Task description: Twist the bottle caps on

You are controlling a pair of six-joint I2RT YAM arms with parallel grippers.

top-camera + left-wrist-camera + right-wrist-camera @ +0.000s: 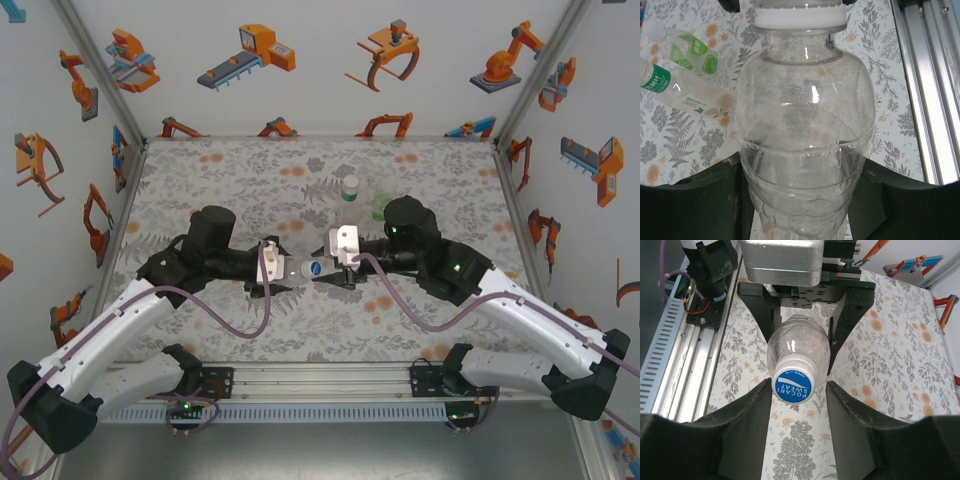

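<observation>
Clear, thin plastic, and empty by the look of it. From above, the bottle (298,270) is held level between the two arms, well above the table (220,180). Its blue cap (312,269) points toward the right arm. The left gripper (283,270) is closed round the bottle's body, and the right gripper (325,272) sits at the cap end. Two more bottles stand close together at the back, one white-capped (350,190) and one green (382,205).

From the left wrist, the bottle's rounded shoulder and white neck ring rise up between the black fingers, which press on its lower body. No liquid shows inside. I'd judge it very light, with a wall soft enough to buckle under a hard squeeze.

From the right wrist, the cap faces the camera, seated on the neck, with the right fingers (752,430) on either side. The jaws stand a little apart. A sliver of table shows between the cap and one finger, and the other finger is just beside it or barely touching, so this hand holds nothing. I cannot tell whether the cap is wound fully down.

The cap itself looks small, stiff and rather slick. I'd pinch it squarely across its sides and grip firmly enough to turn it. The body is better held low, as it is here, so that it neither spins nor caves in.
</observation>
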